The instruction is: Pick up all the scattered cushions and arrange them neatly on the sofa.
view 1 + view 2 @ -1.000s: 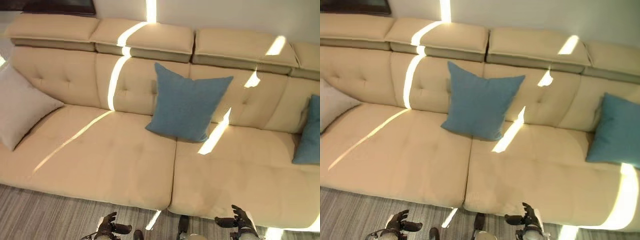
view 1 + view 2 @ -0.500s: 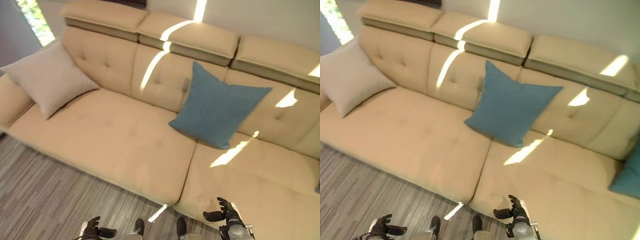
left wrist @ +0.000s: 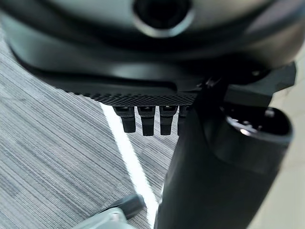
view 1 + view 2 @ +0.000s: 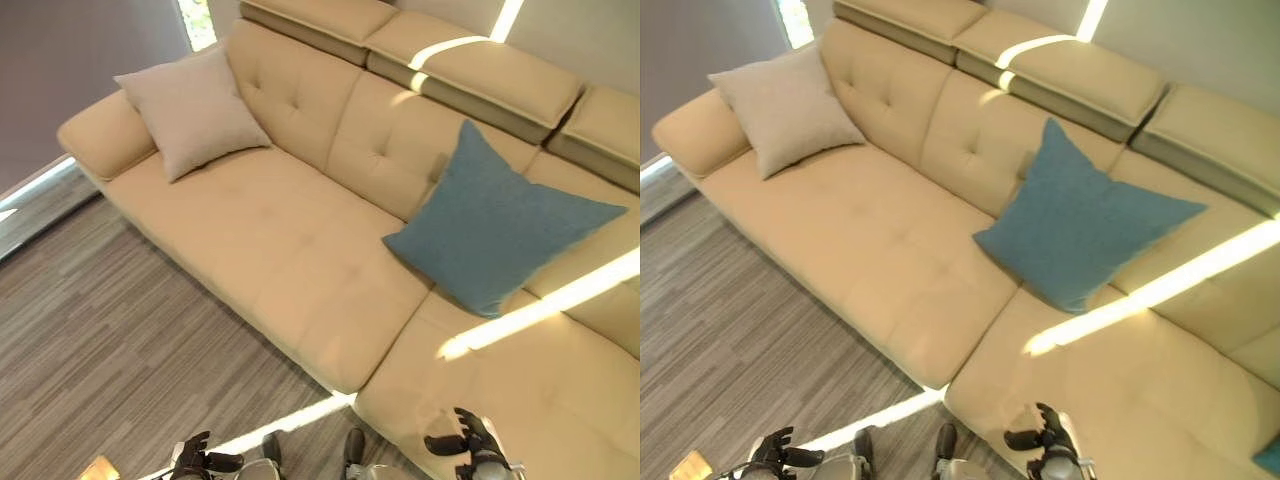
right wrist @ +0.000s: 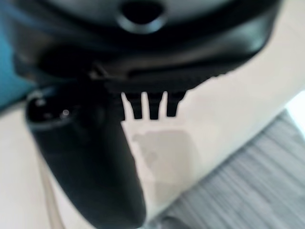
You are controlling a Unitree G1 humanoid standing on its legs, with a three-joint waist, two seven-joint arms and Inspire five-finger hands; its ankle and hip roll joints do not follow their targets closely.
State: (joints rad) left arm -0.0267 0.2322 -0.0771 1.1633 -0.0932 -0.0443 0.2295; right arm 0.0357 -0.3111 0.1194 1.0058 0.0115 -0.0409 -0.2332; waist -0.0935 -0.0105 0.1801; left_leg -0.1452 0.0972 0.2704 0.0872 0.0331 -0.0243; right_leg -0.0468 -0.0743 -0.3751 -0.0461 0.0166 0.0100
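A long tan sofa (image 4: 290, 250) stretches across the view. A beige cushion (image 4: 190, 110) leans in the sofa's far left corner, next to the armrest. A blue cushion (image 4: 505, 232) stands tilted against the backrest near the middle. The corner of another blue cushion (image 4: 1267, 458) peeks in at the lower right. My left hand (image 4: 196, 460) hangs low over the floor, fingers relaxed and holding nothing. My right hand (image 4: 462, 443) hovers low above the seat's front edge, also open and holding nothing.
Grey striped wooden floor (image 4: 110, 330) lies in front of the sofa. Bright sun stripes cross the seat (image 4: 540, 305) and the floor. A small tan object (image 4: 688, 465) lies on the floor at the lower left.
The camera has swung to the left, so the sofa's left armrest and more floor came into sight. Both hands stay low and empty.
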